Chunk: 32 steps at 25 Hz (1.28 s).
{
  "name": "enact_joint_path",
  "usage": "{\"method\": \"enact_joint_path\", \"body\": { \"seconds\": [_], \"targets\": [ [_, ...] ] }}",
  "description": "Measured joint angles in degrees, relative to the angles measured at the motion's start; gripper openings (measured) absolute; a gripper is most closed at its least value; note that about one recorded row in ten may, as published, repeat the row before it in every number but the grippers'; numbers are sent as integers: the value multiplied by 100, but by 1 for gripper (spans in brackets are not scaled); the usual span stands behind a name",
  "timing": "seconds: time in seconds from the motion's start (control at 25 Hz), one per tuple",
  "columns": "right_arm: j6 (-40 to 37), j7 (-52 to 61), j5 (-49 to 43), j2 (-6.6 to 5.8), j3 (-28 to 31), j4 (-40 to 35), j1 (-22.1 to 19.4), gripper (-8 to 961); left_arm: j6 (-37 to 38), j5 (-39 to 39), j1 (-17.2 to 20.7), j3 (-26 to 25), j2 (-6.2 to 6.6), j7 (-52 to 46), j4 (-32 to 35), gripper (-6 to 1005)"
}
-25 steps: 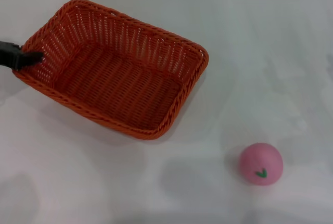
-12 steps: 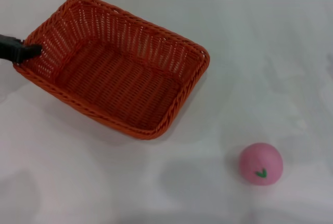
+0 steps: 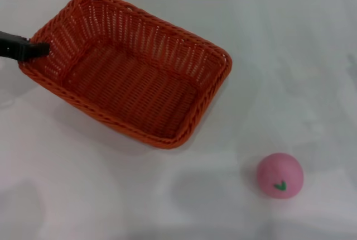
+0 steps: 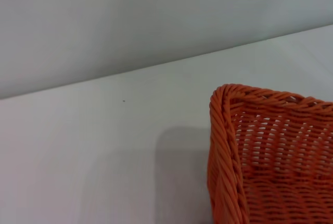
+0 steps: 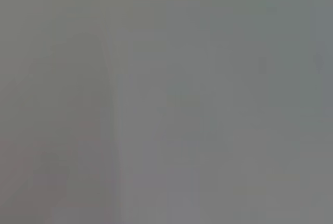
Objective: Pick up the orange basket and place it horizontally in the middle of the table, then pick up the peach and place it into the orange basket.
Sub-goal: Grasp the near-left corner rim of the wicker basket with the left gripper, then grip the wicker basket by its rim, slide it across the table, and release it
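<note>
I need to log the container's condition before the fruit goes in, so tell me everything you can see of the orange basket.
The orange basket is a large rectangular woven wicker-style tray with rounded corners, a braided rim and flared openwork sides. It is empty and upright, lying skewed rather than horizontal on the left half of the white table. The left gripper holds its left corner rim. The peach lies apart from it, nearer the robot on the right.

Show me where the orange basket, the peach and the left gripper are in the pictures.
orange basket [image 3: 131, 86]: head view, on its woven floor.
peach [image 3: 279, 174]: head view, middle of the ball.
left gripper [image 3: 37, 49]: head view, black tip at the basket's left rim.
</note>
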Motion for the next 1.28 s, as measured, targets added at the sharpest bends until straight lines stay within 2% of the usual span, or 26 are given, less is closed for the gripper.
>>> {"method": "enact_joint_path", "body": {
  "seconds": [0.32,0.68,0.88,1.28],
  "targets": [
    [7,31,59,0,133,1,15,669,-327,98,-86,8,25,-828,-22,184],
    [-34,26,75,-1,133,-82,46,668,-697,287,-59,25,1,-2234,-745,191],
    [-52,9,79,-9,133,-147,57,668,-784,286,-115,106,-1,-2995,-786,195],
    [-274,-21,49,-9,126,-207,52,667,-852,311,-204,1213,-112,-4464,-744,202]
  ]
}}
